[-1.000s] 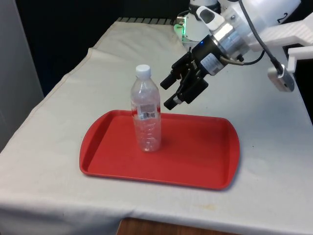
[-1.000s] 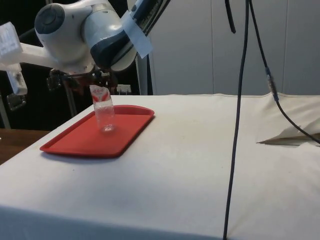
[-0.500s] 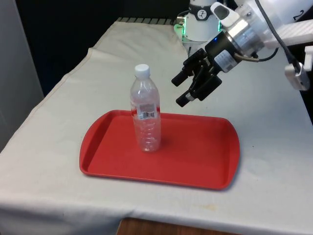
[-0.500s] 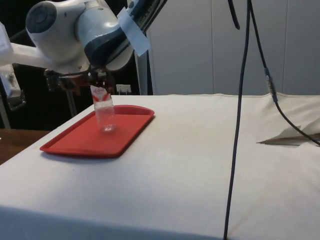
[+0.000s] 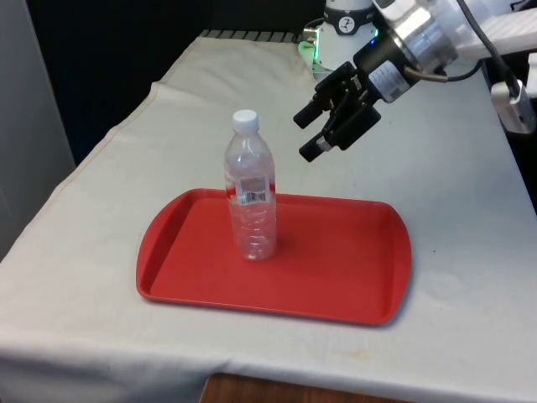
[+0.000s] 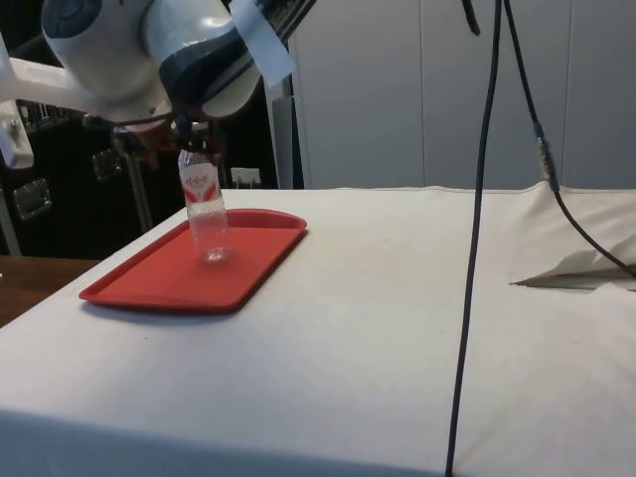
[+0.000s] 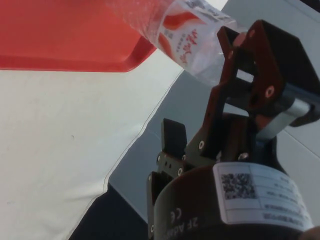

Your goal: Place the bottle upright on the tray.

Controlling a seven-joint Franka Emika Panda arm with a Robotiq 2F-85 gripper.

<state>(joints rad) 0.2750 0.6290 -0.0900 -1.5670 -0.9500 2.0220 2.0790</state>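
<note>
A clear plastic bottle (image 5: pixel 250 193) with a white cap and a red-and-white label stands upright on the red tray (image 5: pixel 336 269), slightly left of the tray's middle in the front view. From the side the bottle (image 6: pixel 204 214) stands on the tray (image 6: pixel 159 283) too. My gripper (image 5: pixel 306 134) hangs open in the air, above the tray, to the front view's right of the bottle and apart from it. Nothing is between its fingers (image 7: pixel 172 140). In the wrist view the bottle (image 7: pixel 185 35) and a tray (image 7: pixel 60 35) corner lie beyond the fingers.
The white cloth (image 5: pixel 126 168) covers the table around the tray. A black cable (image 6: pixel 477 229) hangs down in the side view, and the cloth is rucked up in a fold (image 6: pixel 576 268) at that view's right.
My open gripper has risen and drawn back from the bottle, towards the front view's right. The bottle and tray have stayed where they were.
</note>
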